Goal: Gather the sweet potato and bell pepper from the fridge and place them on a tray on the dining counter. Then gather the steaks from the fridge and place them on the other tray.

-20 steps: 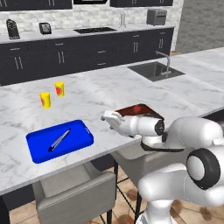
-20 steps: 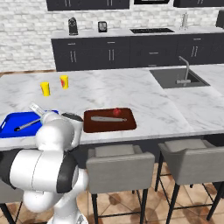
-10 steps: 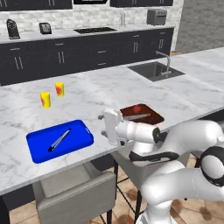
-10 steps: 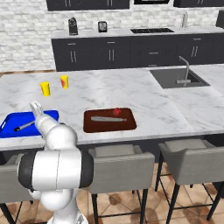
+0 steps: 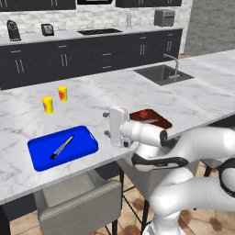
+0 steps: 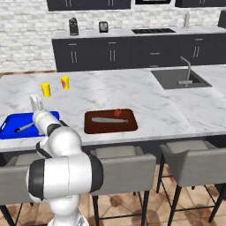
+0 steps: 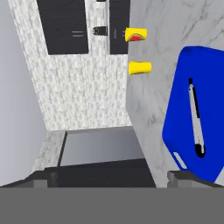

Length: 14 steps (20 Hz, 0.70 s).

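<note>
Dark cabinets [image 6: 110,53] line a white brick wall [image 6: 26,39]; grey stools [image 6: 119,170] stand on tiled floor [image 6: 159,203].

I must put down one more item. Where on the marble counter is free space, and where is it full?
Free: the dining counter between the yellow cups and the sink, also between blue tray and brown tray. Crowded: the blue tray holds a knife; the brown tray holds a utensil and the bell pepper.

Both base views look forward-down from behind arm, left and right, sharing counter [image 5: 137,92] and blue tray [image 5: 41,149]; hand view rolled sideways, close.
</note>
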### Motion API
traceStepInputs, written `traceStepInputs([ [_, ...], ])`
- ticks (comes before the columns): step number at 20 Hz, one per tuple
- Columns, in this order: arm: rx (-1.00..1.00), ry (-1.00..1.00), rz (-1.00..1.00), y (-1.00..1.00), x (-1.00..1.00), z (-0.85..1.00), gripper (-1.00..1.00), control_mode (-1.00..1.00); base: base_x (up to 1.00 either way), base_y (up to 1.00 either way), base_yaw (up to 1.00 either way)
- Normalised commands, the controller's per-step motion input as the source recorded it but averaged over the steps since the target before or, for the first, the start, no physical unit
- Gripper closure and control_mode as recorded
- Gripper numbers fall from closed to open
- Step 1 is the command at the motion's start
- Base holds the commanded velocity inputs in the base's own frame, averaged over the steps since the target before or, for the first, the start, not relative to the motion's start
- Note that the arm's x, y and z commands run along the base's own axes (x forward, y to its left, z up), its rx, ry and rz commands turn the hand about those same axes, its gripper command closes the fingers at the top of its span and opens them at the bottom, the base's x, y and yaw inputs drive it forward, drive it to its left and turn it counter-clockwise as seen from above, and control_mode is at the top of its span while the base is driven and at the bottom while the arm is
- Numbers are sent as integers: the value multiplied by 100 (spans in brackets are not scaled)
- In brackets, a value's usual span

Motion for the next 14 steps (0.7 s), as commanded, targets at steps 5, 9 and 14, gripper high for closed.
traceStepInputs([
  [5, -1, 5, -18, -15, 0, 100, -100, -100, 0, 0, 0],
  [9, -3, 7, -15, -26, 0, 100, -100, -100, 0, 0, 0],
  [14, -4, 16, -24, -42, 0, 100, -100, -100, 0, 0, 0],
])
